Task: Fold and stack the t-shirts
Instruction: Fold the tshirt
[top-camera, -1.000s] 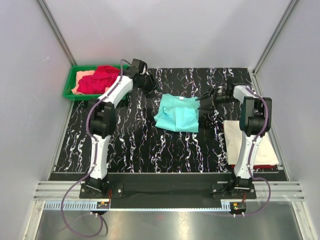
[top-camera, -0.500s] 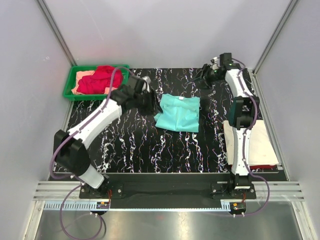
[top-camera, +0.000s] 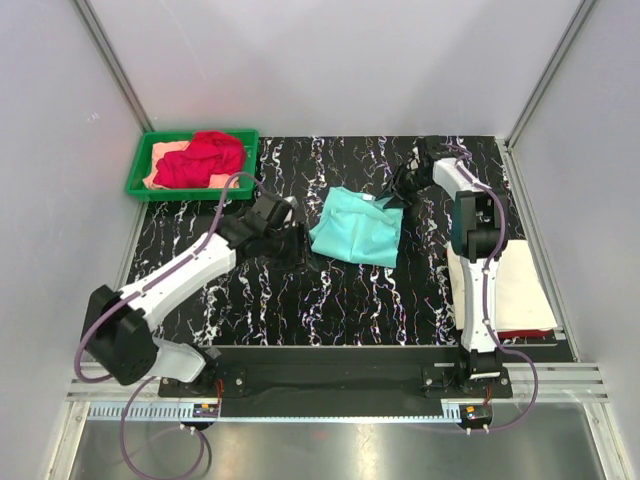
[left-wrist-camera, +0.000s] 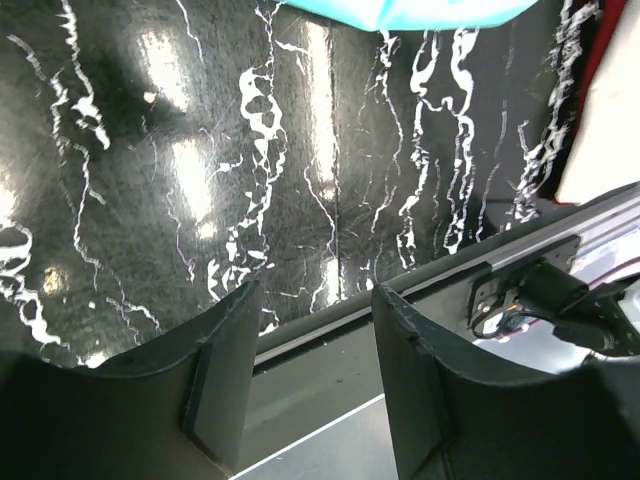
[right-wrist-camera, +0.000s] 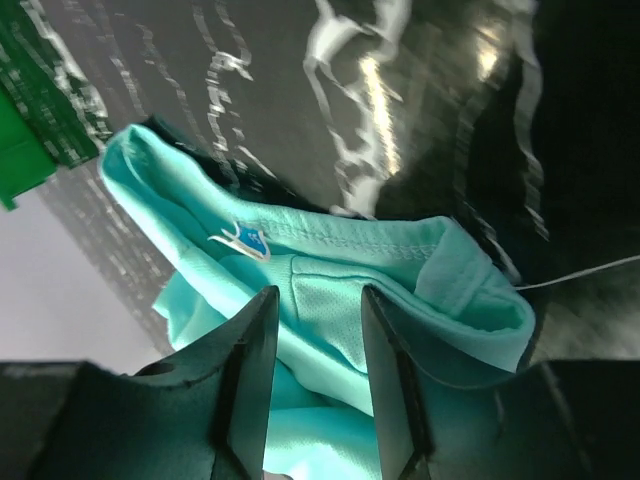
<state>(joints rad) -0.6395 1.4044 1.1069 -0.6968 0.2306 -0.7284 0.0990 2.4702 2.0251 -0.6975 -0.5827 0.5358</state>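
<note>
Right tool (right-wrist-camera: 318, 292) was down at the mint-teal t-shirt (top-camera: 357, 228), fingers parted to a moderate gap, and the collar with its little label (right-wrist-camera: 240, 240) lay just ahead of the tips. Cloth showed in the gap, but nothing looked pinched. Left tool (left-wrist-camera: 315, 295) hung well up with its fingers spread wide and empty, only bare counter (left-wrist-camera: 150, 180) between them and the shirt's edge still off beyond its tips. So the shirt lay loosely half-folded between the two tools, touched by neither with any grip that I could see. The danger, as I judged it: the right tool could close on the top layer of the collar alone, and that layer would peel up while the rest stayed flat, undoing the fold. And if the left tool shut where it was, it would catch nothing, leaving the right to drag the shirt one-sided and bunch it. The cream-white shirt (top-camera: 515, 285) lay well off behind the right tool, and the red shirt (top-camera: 205, 158) sat in the green tray (top-camera: 140, 172).
</note>
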